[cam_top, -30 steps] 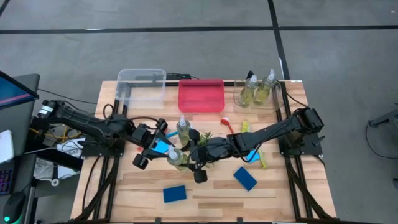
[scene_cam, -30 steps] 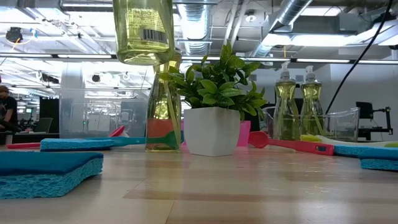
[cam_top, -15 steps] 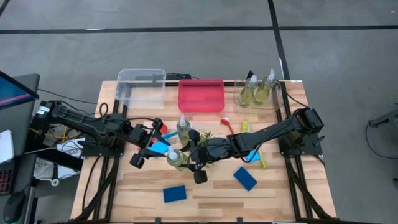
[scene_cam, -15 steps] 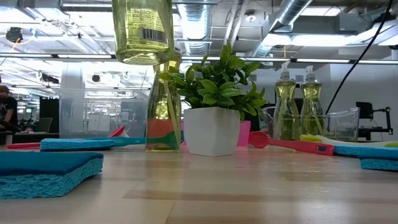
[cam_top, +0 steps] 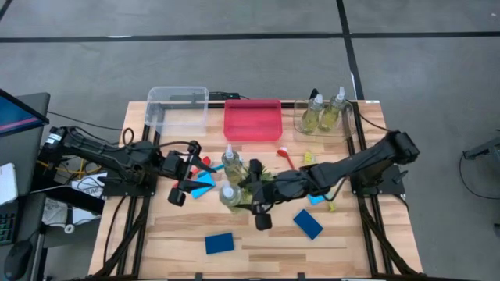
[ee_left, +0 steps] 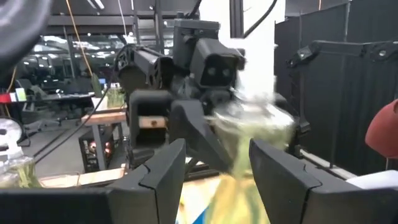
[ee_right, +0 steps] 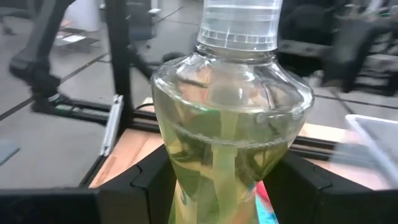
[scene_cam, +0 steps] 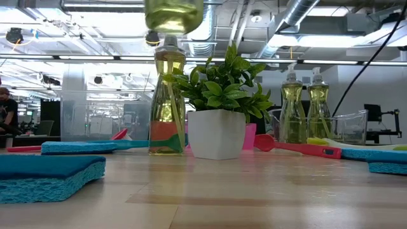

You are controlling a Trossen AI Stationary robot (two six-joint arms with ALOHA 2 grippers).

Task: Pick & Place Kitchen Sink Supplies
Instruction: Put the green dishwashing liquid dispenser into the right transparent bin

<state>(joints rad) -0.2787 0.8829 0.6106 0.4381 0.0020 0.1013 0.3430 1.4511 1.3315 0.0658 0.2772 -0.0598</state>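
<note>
Over the middle of the wooden table [cam_top: 266, 238], the right gripper [cam_top: 244, 195] is pinching a clear pump bottle [cam_top: 230, 195] of yellow-green liquid and holding it up in the air, beside a small leafy plant [scene_cam: 222, 83] in a white pot. A second bottle [scene_cam: 168, 105] is standing on the table just behind. The left gripper [cam_top: 186, 181] is hovering nearby with its fingers spread, holding nothing. Two more bottles [cam_top: 326, 112] are sitting in a clear bin [cam_top: 348, 129] at the far right corner. Blue sponges [cam_top: 219, 243] are lying near the front edge.
</note>
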